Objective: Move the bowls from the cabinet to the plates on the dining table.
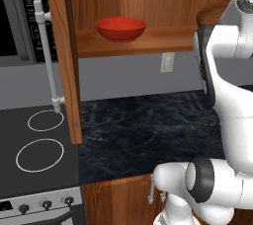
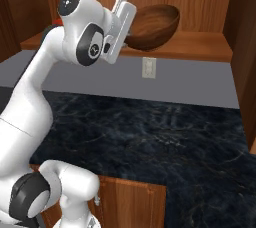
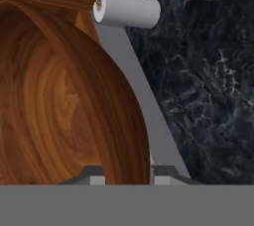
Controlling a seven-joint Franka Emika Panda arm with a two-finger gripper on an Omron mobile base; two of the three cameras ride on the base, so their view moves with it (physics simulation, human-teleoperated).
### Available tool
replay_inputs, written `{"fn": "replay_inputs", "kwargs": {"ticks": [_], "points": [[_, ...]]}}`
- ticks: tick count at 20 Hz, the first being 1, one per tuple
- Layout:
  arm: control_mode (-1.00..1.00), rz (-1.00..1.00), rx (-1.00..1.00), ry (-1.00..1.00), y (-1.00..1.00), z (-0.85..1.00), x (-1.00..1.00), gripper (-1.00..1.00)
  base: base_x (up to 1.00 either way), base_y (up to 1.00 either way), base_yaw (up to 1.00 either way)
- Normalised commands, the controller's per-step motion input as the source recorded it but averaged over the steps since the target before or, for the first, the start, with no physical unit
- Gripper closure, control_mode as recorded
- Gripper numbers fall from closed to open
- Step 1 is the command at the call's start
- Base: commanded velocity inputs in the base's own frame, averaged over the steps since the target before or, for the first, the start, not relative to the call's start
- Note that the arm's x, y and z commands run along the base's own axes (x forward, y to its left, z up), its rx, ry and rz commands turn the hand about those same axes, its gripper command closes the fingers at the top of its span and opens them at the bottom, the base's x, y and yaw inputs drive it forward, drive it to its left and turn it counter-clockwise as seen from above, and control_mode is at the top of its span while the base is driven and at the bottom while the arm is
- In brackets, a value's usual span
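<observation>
gripper (image 2: pixel 131 31) clamps the tilted brown bowl's (image 2: pixel 152 26) rim above the cabinet (image 2: pixel 200 47) shelf.

Black white-veined marble counter (image 1: pixel 148 130) runs under a grey wall (image 1: pixel 123 78) with a white outlet (image 1: pixel 167 62), black stove (image 1: pixel 34 155) with two white burner rings and front knobs at left, microwave (image 1: pixel 17 17) above, low wood cupboards (image 2: pixel 132 202) below.

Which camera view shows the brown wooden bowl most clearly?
The right base view: the brown bowl appears whole in outline, tilted, lifted off the cabinet shelf. The hand view shows its rim and grained inside very close. The left base view shows a sliver behind the arm.
</observation>
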Motion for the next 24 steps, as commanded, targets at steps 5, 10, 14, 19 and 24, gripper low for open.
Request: {"fn": "replay_inputs", "kwargs": {"ticks": [5,10,14,19,24], "points": [[-1.00,0.09,0.00,0.05,0.30,0.10,-0.35,1.00,0.00,0.00,0.00],[-1.00,0.10,0.00,0.06,0.22,0.03,-0.37,1.00,0.00,0.00,0.00],[-1.00,0.07,0.00,0.02,0.26,-0.08,-0.48,1.00,0.00,0.00,0.00],[-1.00,0.07,0.00,0.03,0.30,-0.27,-0.49,1.00,0.00,0.00,0.00],[-1.00,0.10,0.01,0.03,0.16,-0.19,-0.43,1.00,0.00,0.00,0.00]]}}
